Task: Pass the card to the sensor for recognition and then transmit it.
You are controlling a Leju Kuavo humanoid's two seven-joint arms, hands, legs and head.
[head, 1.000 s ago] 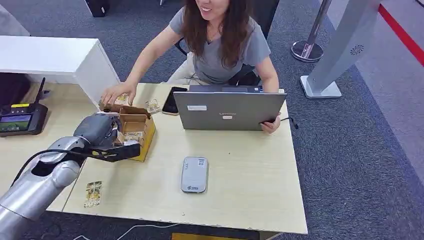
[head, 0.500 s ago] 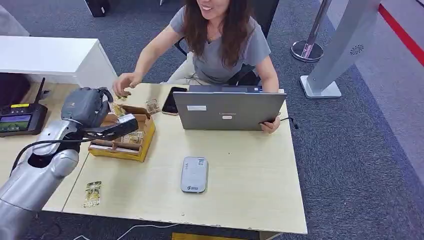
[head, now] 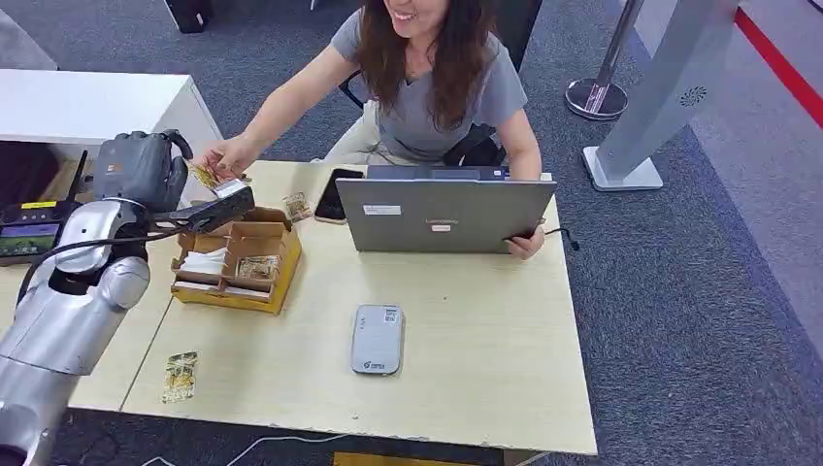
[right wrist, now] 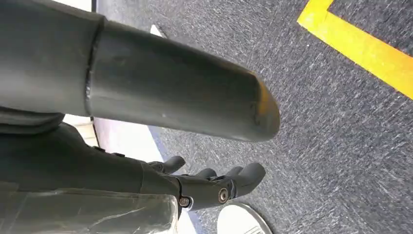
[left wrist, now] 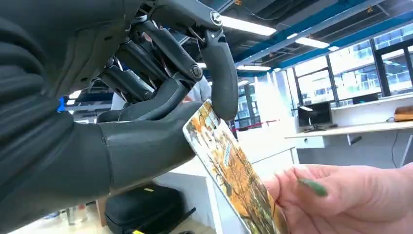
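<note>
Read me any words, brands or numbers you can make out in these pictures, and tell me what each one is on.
"Lenovo": lid of the grey laptop, faint.
White sticker on that lid: too small.
Labels on the grey card reader: blurred.
Patterned yellow card: print unreadable.

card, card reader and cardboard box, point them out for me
card [left wrist: 229, 170], left wrist view, its printed face
card reader [head: 377, 338], head view, middle of its grey top
cardboard box [head: 281, 277], head view, its yellow side wall

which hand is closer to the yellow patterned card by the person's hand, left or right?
Left. The left hand holds the yellow patterned card, which the person's hand also grips. The right hand hangs over grey carpet.
</note>
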